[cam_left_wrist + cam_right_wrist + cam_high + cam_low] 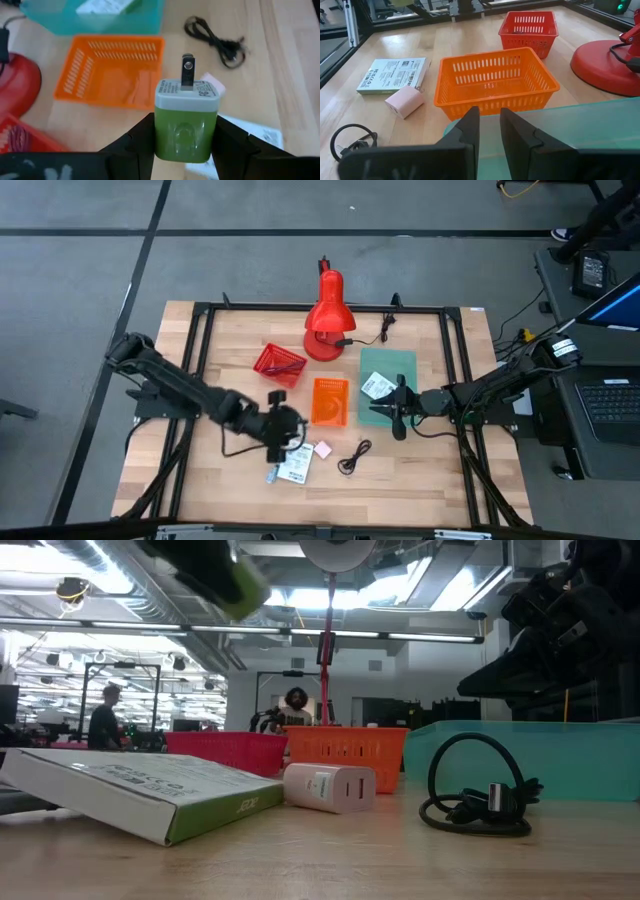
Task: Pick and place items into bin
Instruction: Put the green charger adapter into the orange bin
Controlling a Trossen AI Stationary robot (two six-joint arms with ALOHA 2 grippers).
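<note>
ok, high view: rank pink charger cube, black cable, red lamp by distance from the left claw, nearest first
1. Pink charger cube, just right of the left claw, which holds a green charger.
2. Black cable, farther right on the wood.
3. Red lamp, at the table's far edge.

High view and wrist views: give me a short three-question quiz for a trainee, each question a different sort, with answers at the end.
1. True or false: the left gripper holds the green plug adapter between its fingers.
2. Which container is the right gripper over? A, red basket. B, orange basket. C, teal bin.
3. Fill in: on the table, the pink plug adapter lies between the white packet and the black ____.

Key: 1 true. 2 C. 3 cable.
</note>
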